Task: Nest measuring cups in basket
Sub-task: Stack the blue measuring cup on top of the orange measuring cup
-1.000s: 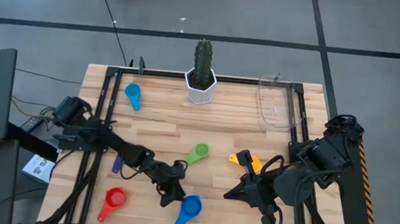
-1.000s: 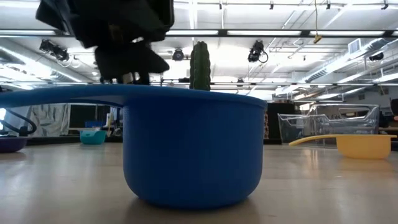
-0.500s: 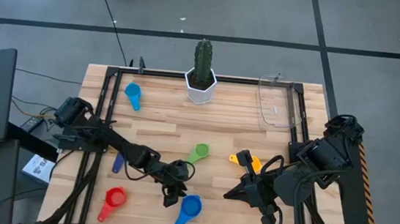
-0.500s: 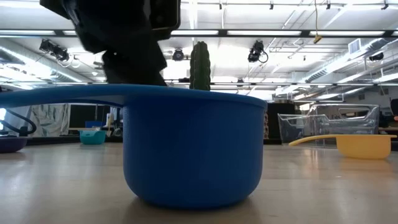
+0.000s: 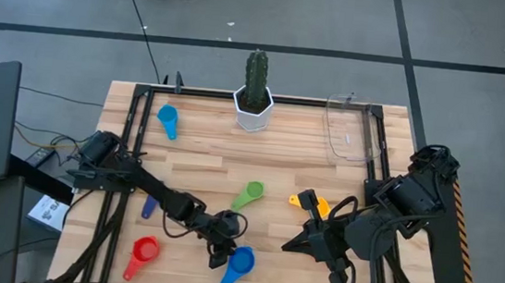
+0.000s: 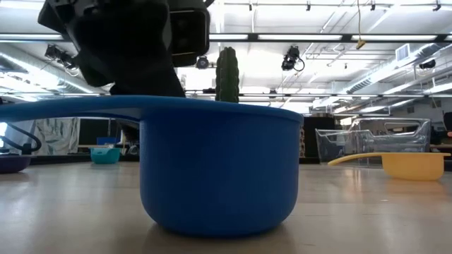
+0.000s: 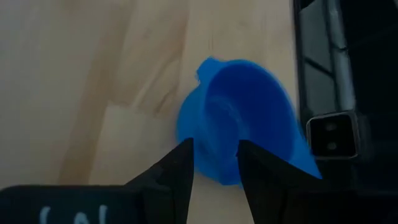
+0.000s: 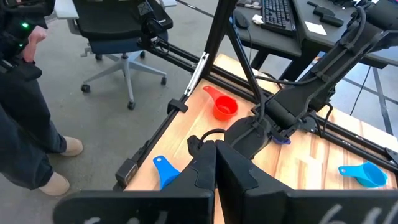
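I have the basket (image 5: 350, 130) at the table's far right, empty. My left gripper (image 5: 220, 253) hangs open over the blue cup (image 5: 238, 262) at the near edge; the right gripper (image 5: 310, 237) waits, closed and empty. The cup looks light, rigid and slippery, so I'd pinch its rim wall.

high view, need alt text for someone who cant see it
From above, the left gripper hangs open over the blue measuring cup near the wooden table's front edge. The right gripper waits shut beside the orange cup; the clear basket stands empty at the back right.
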